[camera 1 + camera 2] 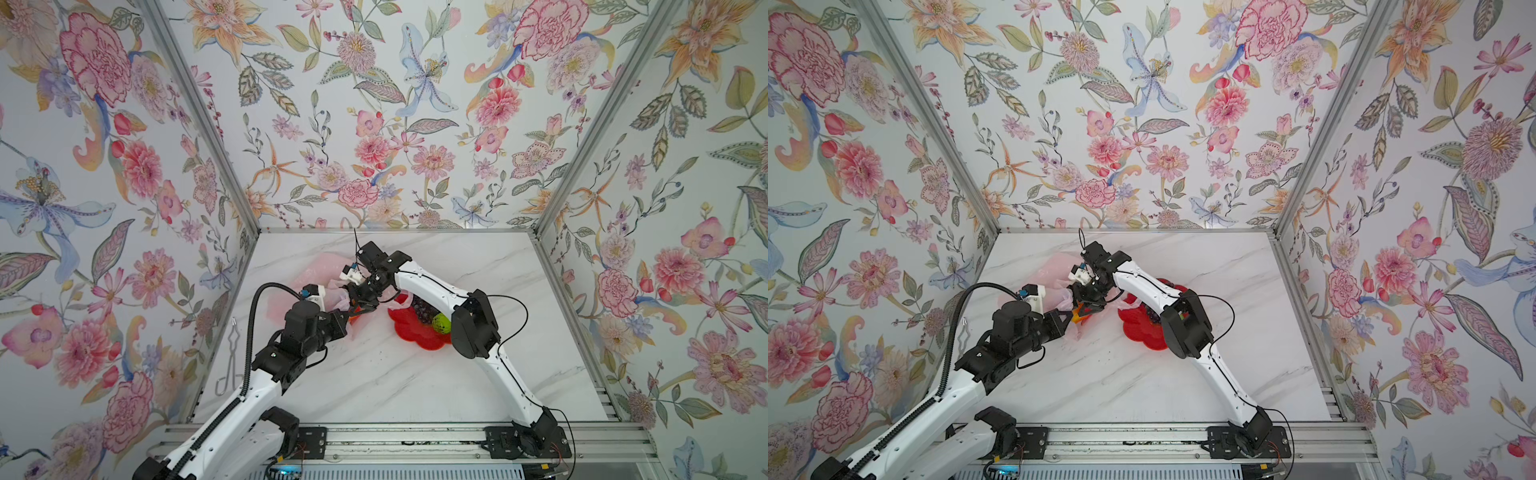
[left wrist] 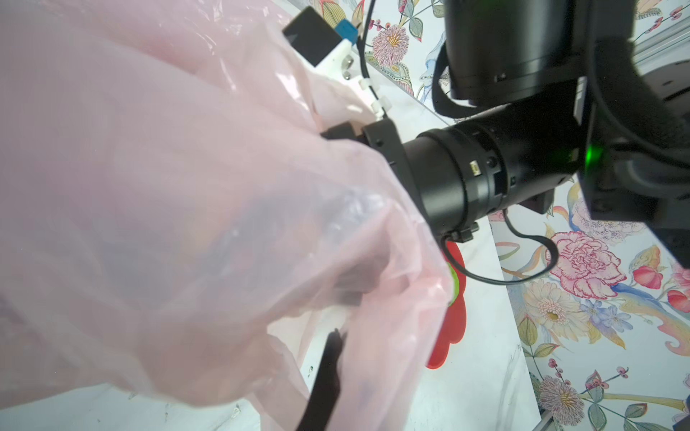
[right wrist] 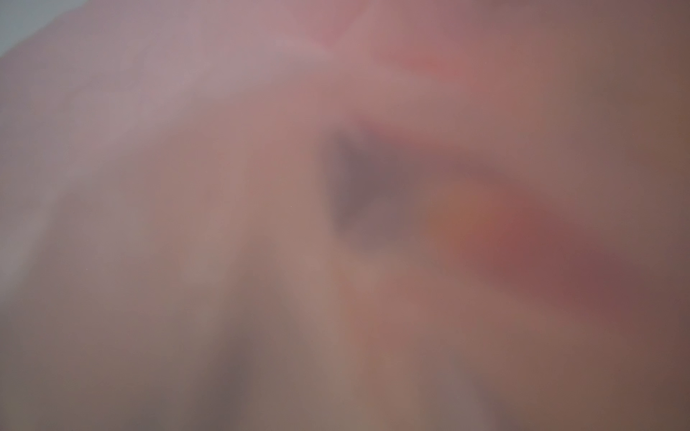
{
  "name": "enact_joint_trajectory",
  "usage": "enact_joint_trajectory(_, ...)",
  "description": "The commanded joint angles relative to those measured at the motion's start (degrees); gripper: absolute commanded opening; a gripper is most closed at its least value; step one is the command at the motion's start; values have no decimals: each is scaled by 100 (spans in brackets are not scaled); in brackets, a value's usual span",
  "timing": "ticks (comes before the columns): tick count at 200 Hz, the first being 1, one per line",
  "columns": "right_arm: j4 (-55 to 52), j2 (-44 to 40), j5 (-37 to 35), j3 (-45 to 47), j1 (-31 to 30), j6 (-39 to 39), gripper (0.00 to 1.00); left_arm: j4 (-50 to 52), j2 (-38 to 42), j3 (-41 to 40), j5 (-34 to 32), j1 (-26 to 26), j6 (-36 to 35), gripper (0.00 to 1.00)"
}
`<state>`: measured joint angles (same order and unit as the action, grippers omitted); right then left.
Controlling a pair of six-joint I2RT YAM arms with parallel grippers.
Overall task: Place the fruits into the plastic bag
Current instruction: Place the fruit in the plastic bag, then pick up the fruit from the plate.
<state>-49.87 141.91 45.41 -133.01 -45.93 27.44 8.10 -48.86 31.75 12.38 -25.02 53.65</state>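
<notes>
The pink plastic bag (image 1: 316,270) lies crumpled at the back left of the marble table and covers about half of the left wrist view (image 2: 149,186). My left gripper (image 1: 348,321) is shut on the bag's edge; one black finger (image 2: 325,380) shows beside the film. My right gripper (image 1: 365,306) reaches into the bag's mouth. Its jaws are veiled by film, and the right wrist view is a pink blur. An orange fruit (image 1: 354,319) shows at the mouth between both grippers. A dark purple grape bunch (image 1: 424,311) and a green round fruit (image 1: 441,324) rest on the red plate (image 1: 409,332).
The red flower-shaped plate (image 1: 1142,336) sits right of the bag, partly under my right arm's elbow (image 1: 473,328). Metal tongs (image 1: 230,357) lie along the table's left edge. Floral walls close the table on three sides.
</notes>
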Motion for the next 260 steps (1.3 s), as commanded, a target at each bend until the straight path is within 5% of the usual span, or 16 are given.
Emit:
enact_joint_trajectory(1, 3, -638, -158, 131, 117, -171, 76, 51, 8, -84, -199, 39, 76, 0)
enact_joint_trajectory(11, -13, -780, -239, 232, 166, -210, 80, 84, 11, -97, -218, 48, 84, 0)
enact_joint_trajectory(18, -49, -884, -355, 326, 202, -235, 100, 103, 11, -97, -236, 36, 93, 0)
enact_joint_trajectory(118, -376, -2641, -3718, 1410, 684, -1094, 99, 8, -285, 94, -318, 49, 90, 0)
enact_joint_trajectory(165, 390, -3846, -2236, 3164, 1665, -373, 99, -25, -714, 323, -151, 47, -144, 0)
enact_joint_trajectory(212, -579, -4768, -2946, 4334, 2216, -776, 99, -137, -836, 366, -103, 48, -127, 0)
enact_joint_trajectory(260, -796, -4984, -2934, 5670, 2358, -1471, 99, -175, -1005, 420, 1, 48, -187, 0)
